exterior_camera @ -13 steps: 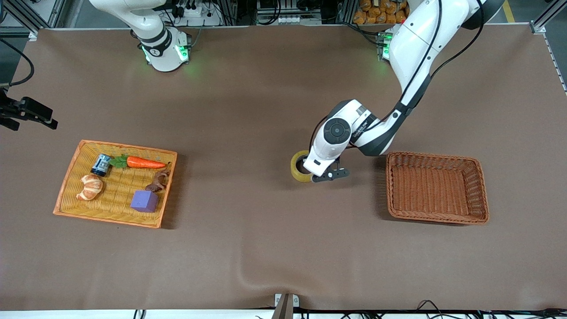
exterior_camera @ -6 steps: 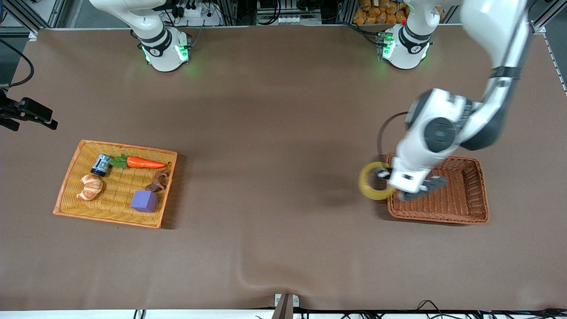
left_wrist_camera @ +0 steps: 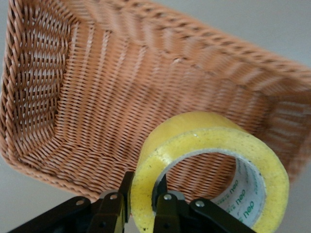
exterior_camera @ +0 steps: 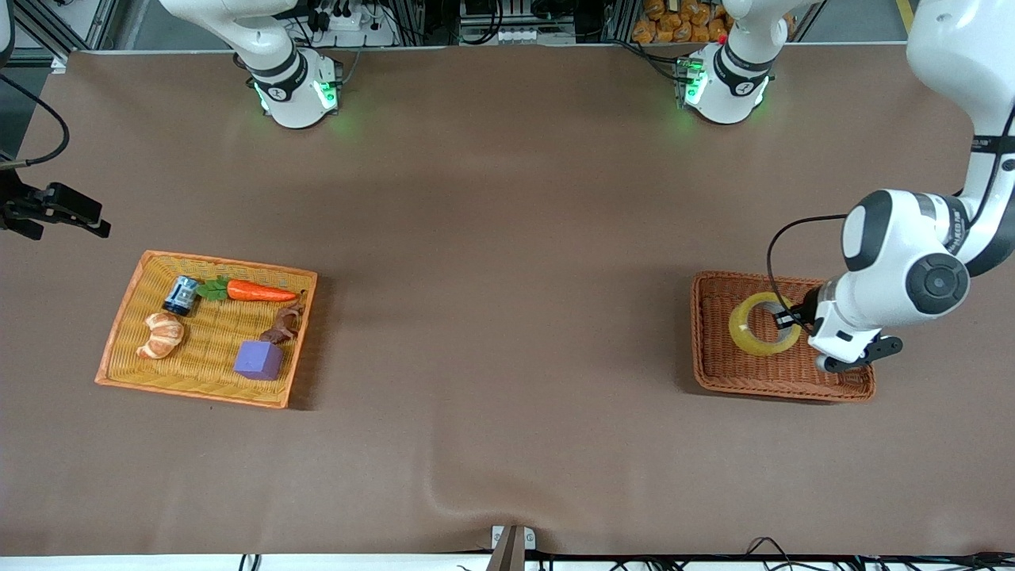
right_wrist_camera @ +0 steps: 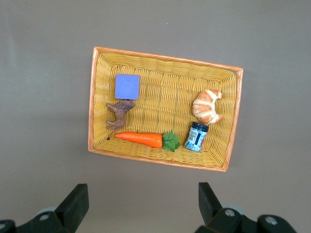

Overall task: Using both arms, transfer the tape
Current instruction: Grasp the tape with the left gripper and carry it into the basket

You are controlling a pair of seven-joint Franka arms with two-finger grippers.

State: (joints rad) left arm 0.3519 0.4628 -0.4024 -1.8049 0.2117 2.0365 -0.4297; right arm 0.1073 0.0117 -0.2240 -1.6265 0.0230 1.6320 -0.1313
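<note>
front view had the left gripper hanging over the brown wicker basket at the left arm's end of the table, its fingers pinched on the wall of the tape, one inside the ring and one outside. the yellowish roll was held up over the basket's middle, tilted, with its pale core showing in the left wrist view. the right gripper waited high over the table, fingers spread wide and holding nothing, looking straight down on the orange tray at the right arm's end. in that tray lay a carrot, a croissant, a purple cube, a small blue can and a brown toy animal.
</note>
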